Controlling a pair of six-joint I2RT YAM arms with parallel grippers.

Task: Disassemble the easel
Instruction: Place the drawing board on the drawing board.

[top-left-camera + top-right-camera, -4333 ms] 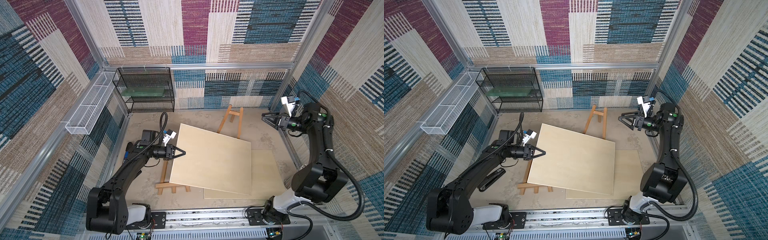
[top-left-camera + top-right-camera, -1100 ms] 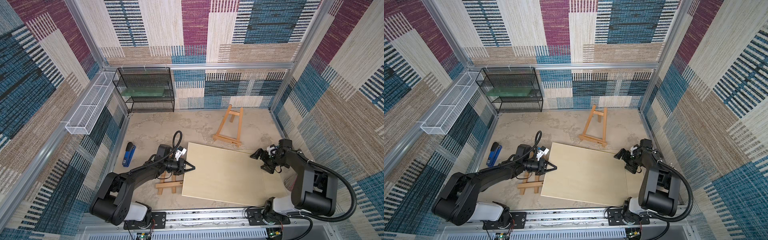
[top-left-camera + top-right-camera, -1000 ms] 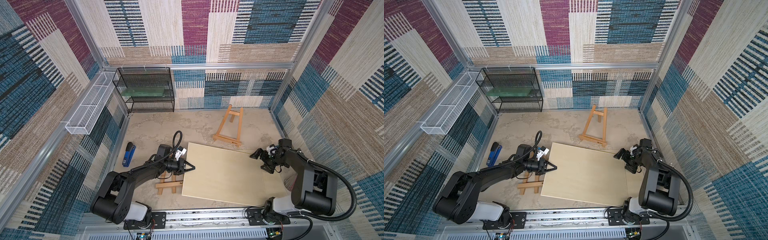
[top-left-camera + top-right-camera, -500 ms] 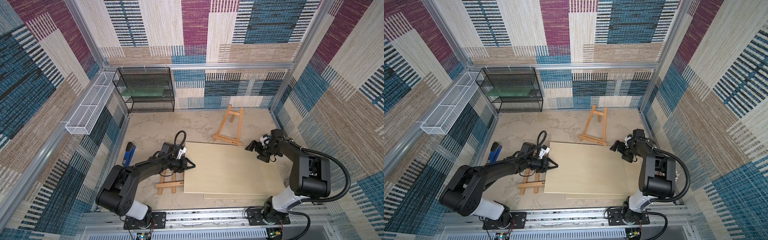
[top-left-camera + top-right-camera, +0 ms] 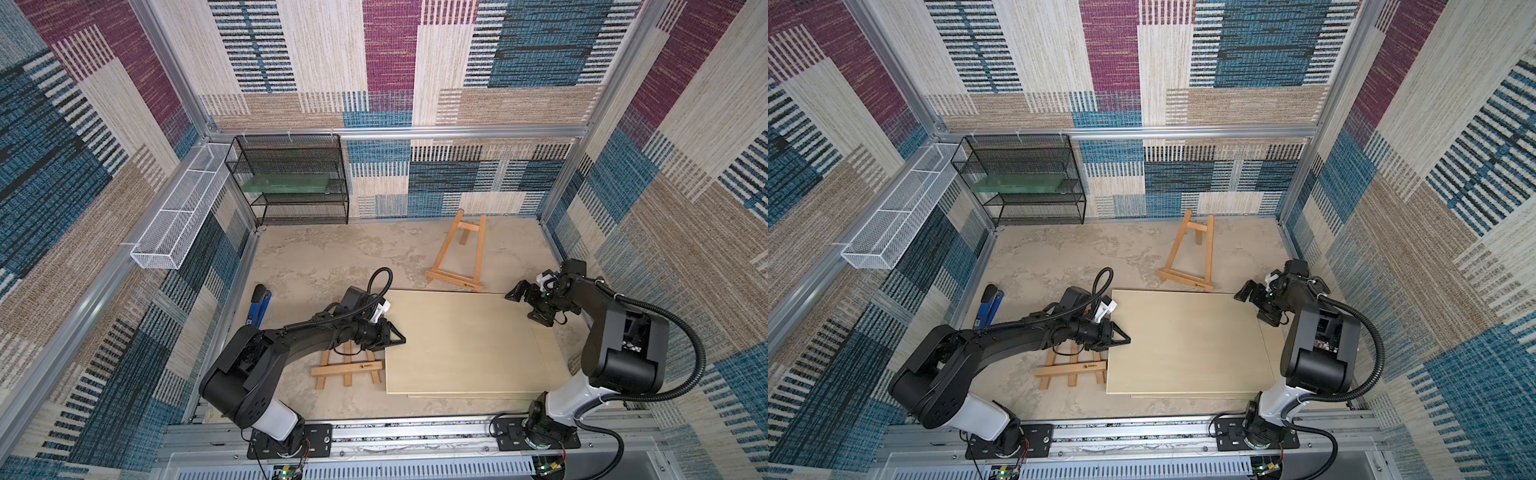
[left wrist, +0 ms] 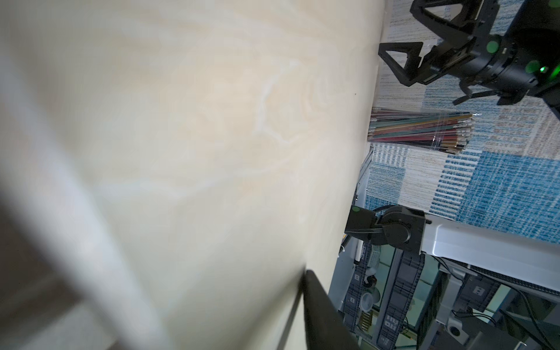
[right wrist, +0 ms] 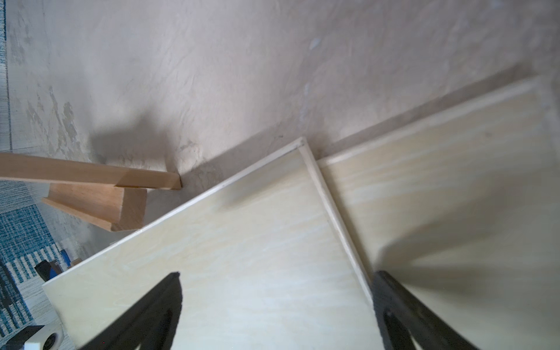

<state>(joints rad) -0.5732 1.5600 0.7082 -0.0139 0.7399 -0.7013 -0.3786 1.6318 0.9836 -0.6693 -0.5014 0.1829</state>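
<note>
Seen from above, a stone-coloured tabletop (image 5: 332, 257) sat inside walls covered in patchwork fabric. Two pale wooden boards lay flat and stacked at the near right. The upper board (image 5: 461, 340) was set slightly left and far of the lower board (image 5: 548, 353), which showed only as a strip along the right and near edges. One small wooden easel, the standing easel (image 5: 461, 253), was upright at the far right, its front ledge just beyond the far edge of the boards. A second, the flat easel (image 5: 347, 370), lay on the table at the near left. Its right end met the upper board's left edge, and the left arm reached over it. The left gripper (image 5: 400, 338) was at the left edge of the upper board. Only one dark finger (image 6: 321, 315) showed in the left wrist view, so it could not be told whether the jaws pinched that edge or stood clear. The right gripper (image 5: 524, 306) hung over the far right corner of the boards with its jaws spread wide, grasping nothing. A blue stapler-like tool (image 5: 258, 309) lay at the left edge of the table. A black wire shelf (image 5: 291, 178) stood in the far left corner, and a white mesh basket (image 5: 178, 208) hung on the left wall. In the left wrist view, a clear-wrapped bundle of coloured pencils (image 6: 418, 130) lay just past the board's edge.
</note>
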